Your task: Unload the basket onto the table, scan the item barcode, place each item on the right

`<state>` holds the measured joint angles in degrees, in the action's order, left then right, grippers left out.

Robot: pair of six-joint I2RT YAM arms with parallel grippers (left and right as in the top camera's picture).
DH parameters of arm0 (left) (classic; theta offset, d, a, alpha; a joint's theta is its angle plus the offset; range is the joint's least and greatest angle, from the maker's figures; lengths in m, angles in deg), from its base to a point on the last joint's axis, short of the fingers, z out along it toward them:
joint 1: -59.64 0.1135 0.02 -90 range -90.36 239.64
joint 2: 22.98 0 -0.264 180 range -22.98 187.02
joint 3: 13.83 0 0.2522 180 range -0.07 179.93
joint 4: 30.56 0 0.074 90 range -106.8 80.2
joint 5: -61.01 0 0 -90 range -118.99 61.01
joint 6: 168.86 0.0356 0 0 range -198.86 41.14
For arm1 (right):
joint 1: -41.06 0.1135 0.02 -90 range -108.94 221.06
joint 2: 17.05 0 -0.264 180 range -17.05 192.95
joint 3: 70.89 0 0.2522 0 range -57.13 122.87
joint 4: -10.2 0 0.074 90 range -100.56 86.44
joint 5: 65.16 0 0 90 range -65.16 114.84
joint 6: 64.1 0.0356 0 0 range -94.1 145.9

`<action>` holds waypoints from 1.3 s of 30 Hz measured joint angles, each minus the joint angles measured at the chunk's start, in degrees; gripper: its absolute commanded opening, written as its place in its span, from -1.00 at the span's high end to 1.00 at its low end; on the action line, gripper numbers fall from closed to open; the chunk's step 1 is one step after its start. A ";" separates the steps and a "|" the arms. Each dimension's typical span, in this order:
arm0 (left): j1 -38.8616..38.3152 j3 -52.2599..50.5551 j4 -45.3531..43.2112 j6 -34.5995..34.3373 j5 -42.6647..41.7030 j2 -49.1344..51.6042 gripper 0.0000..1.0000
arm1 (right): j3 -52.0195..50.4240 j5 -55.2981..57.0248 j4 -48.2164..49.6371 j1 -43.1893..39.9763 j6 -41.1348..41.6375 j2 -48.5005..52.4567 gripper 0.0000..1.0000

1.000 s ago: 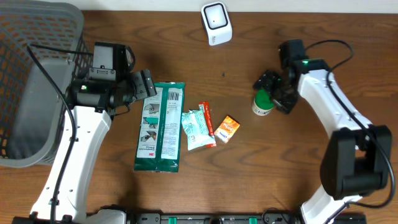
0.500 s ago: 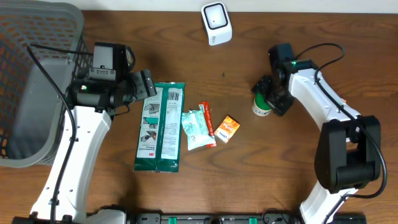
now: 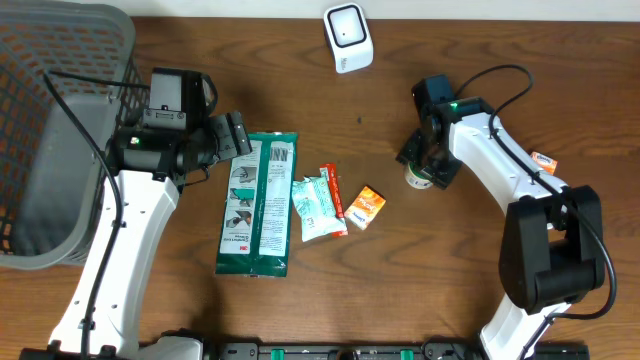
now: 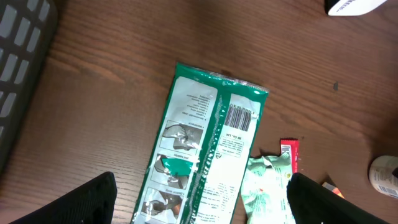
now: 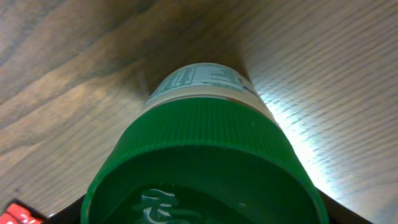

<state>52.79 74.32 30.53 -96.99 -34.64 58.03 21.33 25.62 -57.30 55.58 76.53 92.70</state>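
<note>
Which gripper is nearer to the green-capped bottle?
Right. The right gripper is directly over the green-capped bottle; the left gripper hovers far off on the other side, by the green packet.

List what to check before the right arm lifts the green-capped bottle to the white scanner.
1. Right gripper straddles the bottle: ok.
2. Firm grip on it: cannot tell.
3. Bottle upright on the table: ok.
4. Barcode side known: cannot tell, only a nutrition panel shows.
5. Route to the scanner free of items: ok.
6. Left gripper open by the green packet, away from the bottle: ok.
</note>
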 measured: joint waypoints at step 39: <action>0.02 0.00 0.00 0.00 0.00 0.00 -0.76 | 0.11 7.19 -2.93 -0.15 -30.99 0.02 -0.93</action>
<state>52.81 74.32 30.53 -96.99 -34.64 58.03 21.44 32.81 -60.23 55.43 45.54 92.72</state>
